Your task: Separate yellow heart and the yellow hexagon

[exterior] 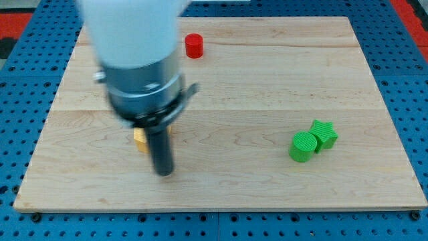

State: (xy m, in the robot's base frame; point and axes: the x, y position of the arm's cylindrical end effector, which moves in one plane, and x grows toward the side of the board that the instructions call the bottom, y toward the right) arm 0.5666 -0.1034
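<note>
two yellow pieces are the business here, yet only scraps of yellow show: a small wedge at the left of the rod, and a thinner sliver to its right under the arm's grey collar. whether these are the heart, the hexagon, or one of each i cannot tell, nor whether they touch; the arm hides most of that spot. they lie left of centre on the table, in its lower half.

my tip sits just below the yellow scraps, toward the view's bottom, very near them; contact cannot be made out. this end effector has no jaws, so there is nothing to open or clench and it is grasping nothing; it is a plain dark stiff rod that can only shove.

judging by their look, the blocks are small, rigid, light pieces with flat bases, likely to slide easily on the smooth pale wooden boards and to spin if struck off centre. they cannot be picked up; i would press against a flat side face, low and through the middle, and enter the seam between the two if one exists.

elsewhere, well apart: a red cylinder near the view's top, and at the right a green cylinder touching a green star-like block. beyond the wood, a blue perforated base surrounds it.
</note>
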